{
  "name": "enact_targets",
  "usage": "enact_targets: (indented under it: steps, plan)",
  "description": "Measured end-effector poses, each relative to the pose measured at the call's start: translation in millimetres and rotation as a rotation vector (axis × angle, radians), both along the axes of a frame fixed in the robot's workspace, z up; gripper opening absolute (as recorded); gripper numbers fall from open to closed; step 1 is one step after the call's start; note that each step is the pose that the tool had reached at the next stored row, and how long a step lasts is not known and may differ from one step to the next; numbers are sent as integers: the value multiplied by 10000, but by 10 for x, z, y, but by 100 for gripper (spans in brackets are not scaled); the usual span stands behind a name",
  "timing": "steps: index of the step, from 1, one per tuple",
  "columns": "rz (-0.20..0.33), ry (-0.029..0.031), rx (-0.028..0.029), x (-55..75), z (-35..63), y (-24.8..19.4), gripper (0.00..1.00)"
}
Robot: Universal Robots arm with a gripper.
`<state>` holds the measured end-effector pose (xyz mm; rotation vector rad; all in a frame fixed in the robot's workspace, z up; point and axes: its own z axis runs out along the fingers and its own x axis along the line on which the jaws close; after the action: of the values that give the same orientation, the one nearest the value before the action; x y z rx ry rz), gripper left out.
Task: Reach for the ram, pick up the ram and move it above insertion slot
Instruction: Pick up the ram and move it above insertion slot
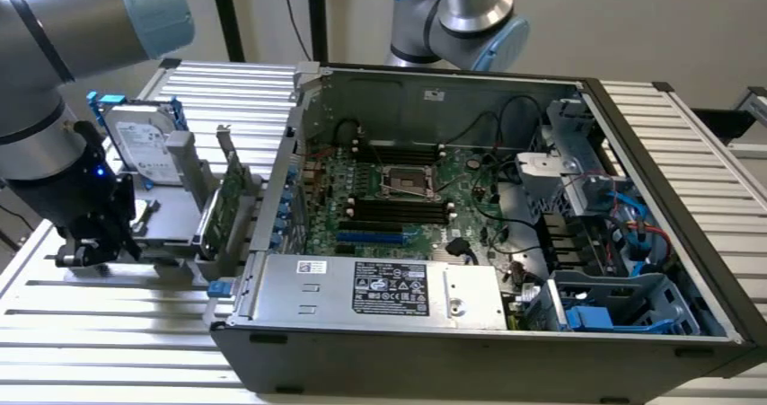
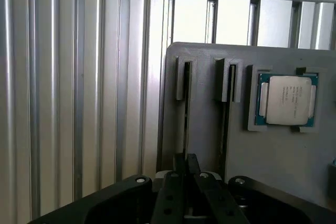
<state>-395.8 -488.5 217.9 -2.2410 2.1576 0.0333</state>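
Wrist view has the claw (image 2: 187,159) pinched narrow on the ram (image 2: 185,124) (edge-on in its grey holder (image 2: 273,166)), the pickup step, I'd say; freeing it wants a straight pull.

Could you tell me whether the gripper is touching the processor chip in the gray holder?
Apart. The wrist view shows bare gray holder between the gripper and the processor chip.

A pale wall (image 1: 635,28) backs the ribbed metal table (image 1: 120,342).
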Motion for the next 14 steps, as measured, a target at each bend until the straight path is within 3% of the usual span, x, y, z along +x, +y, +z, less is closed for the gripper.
enact_targets:
  steps: [10, 14]
  plan:
    - [2, 0, 0, 7, 456, -1, 13]
    - [16, 2, 20, 79, 638, -1, 13]
